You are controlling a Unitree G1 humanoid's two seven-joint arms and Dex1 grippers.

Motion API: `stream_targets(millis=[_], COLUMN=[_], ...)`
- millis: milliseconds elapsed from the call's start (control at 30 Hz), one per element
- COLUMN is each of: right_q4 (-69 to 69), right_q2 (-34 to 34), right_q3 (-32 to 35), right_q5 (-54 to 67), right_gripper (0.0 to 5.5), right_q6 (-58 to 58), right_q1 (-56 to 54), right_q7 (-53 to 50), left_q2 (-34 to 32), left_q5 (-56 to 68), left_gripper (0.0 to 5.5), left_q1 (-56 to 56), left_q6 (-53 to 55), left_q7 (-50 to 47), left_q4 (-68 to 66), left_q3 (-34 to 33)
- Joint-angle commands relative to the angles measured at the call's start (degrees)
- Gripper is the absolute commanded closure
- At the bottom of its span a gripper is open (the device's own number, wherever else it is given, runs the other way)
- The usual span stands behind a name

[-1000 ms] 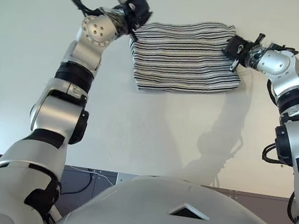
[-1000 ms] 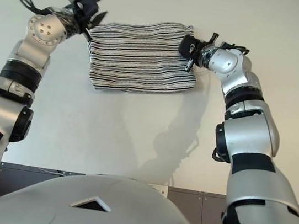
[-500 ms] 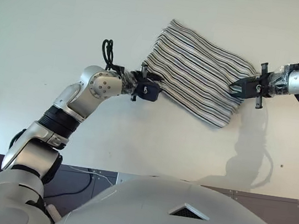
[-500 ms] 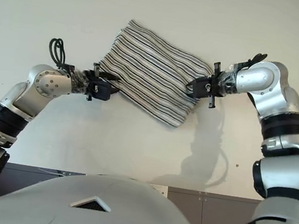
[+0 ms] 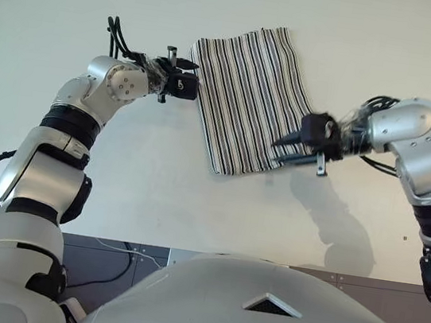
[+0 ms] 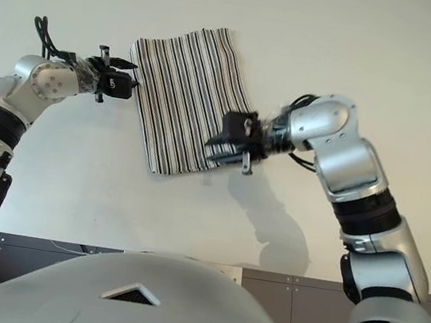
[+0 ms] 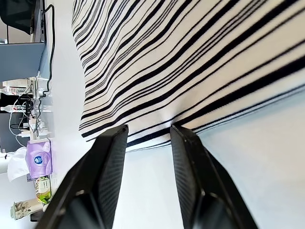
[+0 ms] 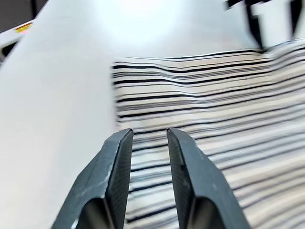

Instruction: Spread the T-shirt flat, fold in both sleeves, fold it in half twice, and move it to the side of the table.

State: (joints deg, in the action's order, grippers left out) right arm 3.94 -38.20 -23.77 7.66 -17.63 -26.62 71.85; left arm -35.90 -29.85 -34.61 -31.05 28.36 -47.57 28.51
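The folded striped T-shirt (image 5: pixel 247 98) lies flat on the table (image 5: pixel 116 180), upper centre of frame. Left gripper (image 5: pixel 190 80): fingers parted, at its upper-left corner. Right gripper (image 5: pixel 281 152): fingers parted, at its lower-right edge.

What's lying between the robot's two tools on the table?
The folded striped T-shirt lies flat on the white table between the left tool and the right tool, as both eye views show.

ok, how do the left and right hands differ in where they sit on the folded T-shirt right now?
Left hand sits at the T-shirt's left edge near the far corner, tips just over the fabric's edge. Right hand sits at the right edge near the near corner, tips over the stripes. Shared: both open, neither pinching fabric.
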Motion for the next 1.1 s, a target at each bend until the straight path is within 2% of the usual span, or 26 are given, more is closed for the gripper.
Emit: stream_targets(millis=[33, 167, 267, 367, 467, 567, 767, 1000, 1100], right_q4=[-14.3, -25.7, -27.2, -22.4, -11.7, -3.5, 5.0, 10.5, 11.1], right_q2=[0.2, 1.7, 0.0, -3.2, -5.5, -6.9, -7.2, -8.9, -5.6], right_q3=[2.0, -1.0, -3.2, -2.9, -0.8, 1.0, 3.2, 8.2, 13.0], right_q5=[-7.3, -13.9, -17.2, -15.7, -10.1, -6.7, -5.4, -1.4, 1.6], right_gripper=[4.21, 4.21, 4.21, 4.21, 4.21, 4.21, 4.21, 4.21, 4.21], right_q6=[14.7, 29.1, 35.8, 34.2, 22.2, 12.3, 2.8, 0.7, 0.1], right_q1=[-4.0, -0.9, 3.3, 8.0, 11.7, 14.3, 18.1, 21.8, 20.3], right_q7=[-6.5, -10.9, -10.4, -7.0, -3.5, -2.3, -4.5, -5.1, -9.5], left_q2=[-0.5, 0.5, 0.0, -3.1, -8.3, -12.2, -15.4, -13.8, -14.2], left_q5=[1.0, 0.0, 4.2, 13.4, 13.6, 8.4, 1.9, 0.7, 1.5], left_gripper=[3.87, 3.87, 3.87, 3.87, 3.87, 3.87, 3.87, 3.87, 3.87], left_q1=[0.7, 1.0, 5.1, 15.8, 26.3, 30.7, 32.1, 28.4, 29.0], left_q6=[-1.5, -0.6, 2.3, 5.7, 4.3, 0.6, -7.1, -20.9, -24.5], left_q7=[-2.7, -4.7, -0.5, 9.8, 15.1, 15.0, 12.0, 2.1, -0.5], left_q4=[1.9, 8.1, 21.4, 41.4, 50.1, 48.5, 42.0, 38.6, 41.2], left_q3=[-2.6, -3.6, -5.3, -3.8, -1.5, -0.9, -0.8, -4.5, -7.2])
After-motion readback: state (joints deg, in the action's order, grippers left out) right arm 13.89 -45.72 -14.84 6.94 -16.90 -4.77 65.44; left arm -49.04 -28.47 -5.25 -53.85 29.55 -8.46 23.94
